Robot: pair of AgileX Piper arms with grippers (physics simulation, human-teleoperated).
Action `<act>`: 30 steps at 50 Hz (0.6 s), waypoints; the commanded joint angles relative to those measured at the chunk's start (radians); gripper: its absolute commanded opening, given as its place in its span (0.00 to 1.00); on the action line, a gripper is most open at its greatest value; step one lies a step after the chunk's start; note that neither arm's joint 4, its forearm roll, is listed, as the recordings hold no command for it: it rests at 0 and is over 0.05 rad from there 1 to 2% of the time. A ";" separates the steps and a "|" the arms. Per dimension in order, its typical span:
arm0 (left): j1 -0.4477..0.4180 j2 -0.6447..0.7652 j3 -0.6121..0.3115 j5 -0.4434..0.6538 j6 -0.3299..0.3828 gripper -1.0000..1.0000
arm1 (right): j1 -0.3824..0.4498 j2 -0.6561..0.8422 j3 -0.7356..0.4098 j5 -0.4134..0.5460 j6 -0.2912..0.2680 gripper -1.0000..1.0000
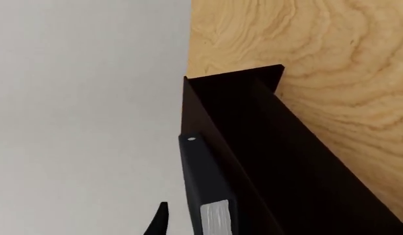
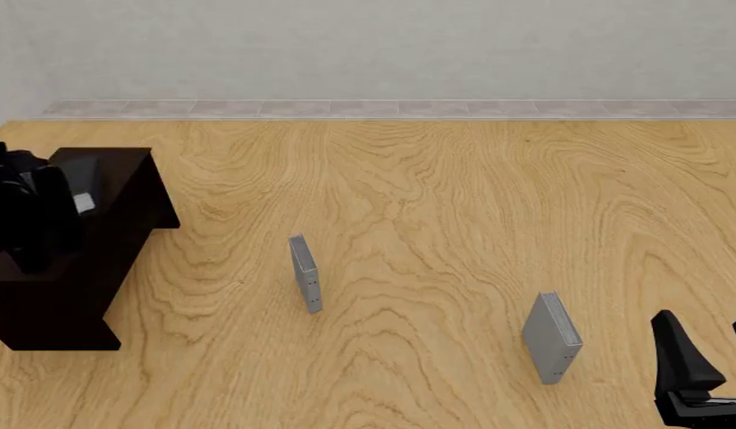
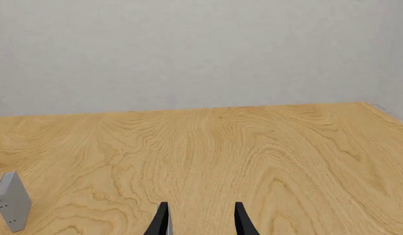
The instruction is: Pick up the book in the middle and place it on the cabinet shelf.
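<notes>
Two thin grey books (image 2: 306, 273) (image 2: 550, 338) stand upright, well apart, on the light wooden tabletop (image 2: 439, 214). At its left end sits the low, dark brown cabinet shelf (image 2: 58, 295). Against its top lies the thick black hardcover book (image 1: 205, 196), held by the left end effector (image 2: 40, 219). The right end effector (image 3: 200, 220) hangs parted, holding nothing.

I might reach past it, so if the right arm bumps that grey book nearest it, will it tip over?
Probably. The grey book stands upright on a narrow edge, thin for its height, nothing beside it for support. It looks rigid, so it would likely topple flat onto the table rather than bend or slide far.
</notes>
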 commanded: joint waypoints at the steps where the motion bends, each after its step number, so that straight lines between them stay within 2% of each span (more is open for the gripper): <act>1: -0.035 -0.037 0.019 0.064 -0.028 1.00 | -0.001 0.000 0.000 0.000 -0.001 1.00; 6: -0.056 -0.051 0.014 0.097 -0.056 1.00 | 0.000 0.000 0.000 0.000 -0.001 1.00; 7: -0.077 -0.059 -0.015 0.131 -0.101 1.00 | 0.000 0.000 0.000 0.000 -0.001 1.00; 9: -0.092 -0.068 -0.047 0.156 -0.139 1.00 | 0.000 -0.001 0.000 0.000 0.000 1.00; 12: -0.084 -0.075 -0.031 0.155 -0.127 1.00 | 0.000 -0.001 0.000 0.000 0.000 1.00; 30: -0.129 -0.164 0.022 0.229 -0.170 1.00 | 0.001 0.001 0.000 0.000 0.000 1.00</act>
